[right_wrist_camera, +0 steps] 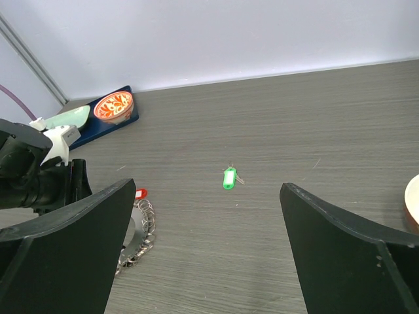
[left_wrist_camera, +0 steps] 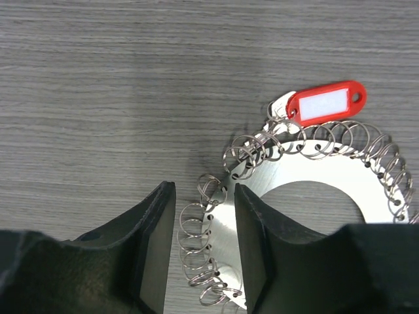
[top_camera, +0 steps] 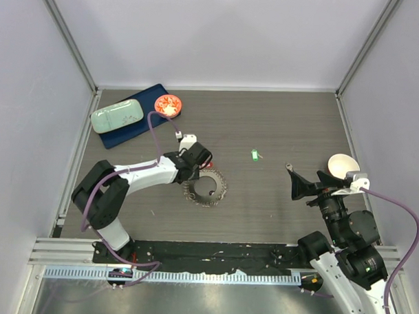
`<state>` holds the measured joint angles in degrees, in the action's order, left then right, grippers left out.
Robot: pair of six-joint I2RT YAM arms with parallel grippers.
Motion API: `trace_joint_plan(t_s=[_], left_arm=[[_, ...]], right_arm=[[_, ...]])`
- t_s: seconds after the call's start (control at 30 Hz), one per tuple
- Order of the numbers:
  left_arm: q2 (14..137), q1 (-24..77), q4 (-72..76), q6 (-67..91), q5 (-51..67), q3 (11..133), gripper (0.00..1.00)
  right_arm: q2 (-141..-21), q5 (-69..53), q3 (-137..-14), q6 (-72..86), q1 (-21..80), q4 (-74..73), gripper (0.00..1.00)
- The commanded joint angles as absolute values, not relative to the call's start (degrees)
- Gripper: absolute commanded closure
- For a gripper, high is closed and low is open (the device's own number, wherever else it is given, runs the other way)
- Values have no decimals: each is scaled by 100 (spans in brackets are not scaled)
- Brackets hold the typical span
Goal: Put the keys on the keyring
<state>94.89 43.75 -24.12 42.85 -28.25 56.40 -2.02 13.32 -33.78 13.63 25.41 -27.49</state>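
half-parted fingers [left_wrist_camera: 154, 248] of the left gripper [left_wrist_camera: 204, 196] are set astride the keyring [left_wrist_camera: 288, 163] rim, nothing visibly clamped; the red key [left_wrist_camera: 325, 103] is seen touching its far edge. at the right wrist, the right gripper [right_wrist_camera: 208, 186] is held fully spread and empty, the green key [right_wrist_camera: 229, 178] straight ahead, tag pointing toward the gripper. from above, that key is found nearer the right gripper.

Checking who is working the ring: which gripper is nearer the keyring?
Left. The left gripper is down at the keyring, straddling its rim. The right gripper is well off to the ring's right, apart from it.
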Motion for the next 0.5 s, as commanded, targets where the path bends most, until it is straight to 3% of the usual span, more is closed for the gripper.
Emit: trace_joint_plan(t_s=[0.0, 0.33, 0.47], left_arm=[[9580, 4351, -2074, 4561, -2830, 5660, 58], [9607, 4359, -2092, 4544, -2822, 5651, 62], [9493, 4359, -2109, 4658, -2637, 5599, 55]], right_arm=[[-299, 1292, -3393, 1301, 2566, -2558, 1], [-290, 1283, -3384, 1301, 2566, -2558, 0], [-299, 1248, -3392, 1301, 2566, -2566, 0]])
